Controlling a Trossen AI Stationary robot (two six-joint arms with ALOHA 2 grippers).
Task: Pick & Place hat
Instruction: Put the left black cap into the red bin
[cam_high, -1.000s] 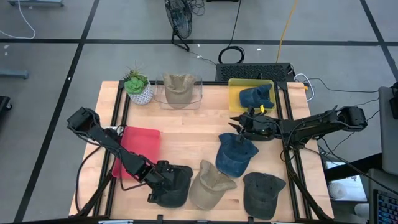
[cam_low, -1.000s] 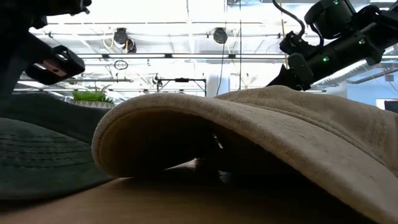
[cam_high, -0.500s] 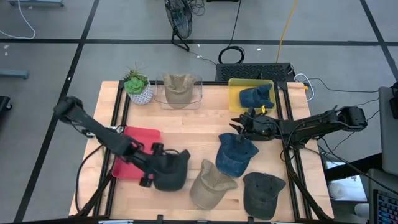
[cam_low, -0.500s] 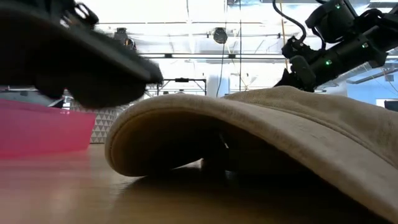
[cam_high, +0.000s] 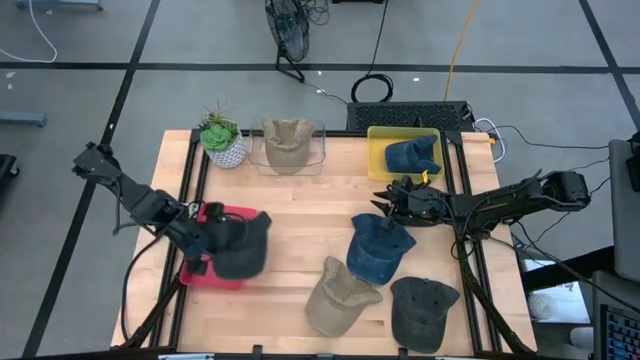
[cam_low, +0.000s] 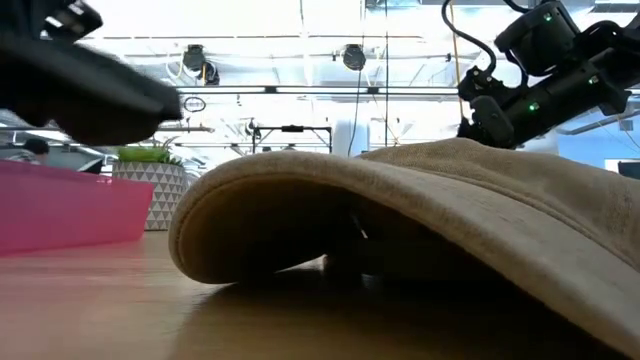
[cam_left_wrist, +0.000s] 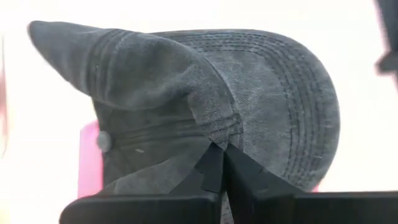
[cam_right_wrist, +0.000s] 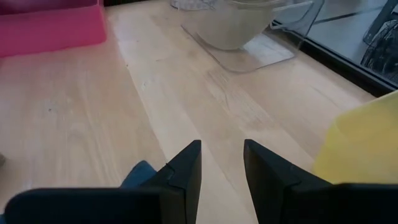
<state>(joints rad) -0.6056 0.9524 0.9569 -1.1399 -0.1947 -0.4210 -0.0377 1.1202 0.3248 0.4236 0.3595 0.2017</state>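
Over the pink tray near the tabletop's left edge, the left gripper had carried the dark hat from the front edge, pinching it.

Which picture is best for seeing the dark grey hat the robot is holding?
The left wrist view: the dark grey hat fills it, pinched in the left gripper. The high view shows it small over the pink tray. The low view shows a dark blur. The right wrist view misses it.

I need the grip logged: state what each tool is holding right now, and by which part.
The left tool is shut on the dark grey cap, pinching a fold of crown fabric, over the pink tray. The right tool is open, holding nothing.
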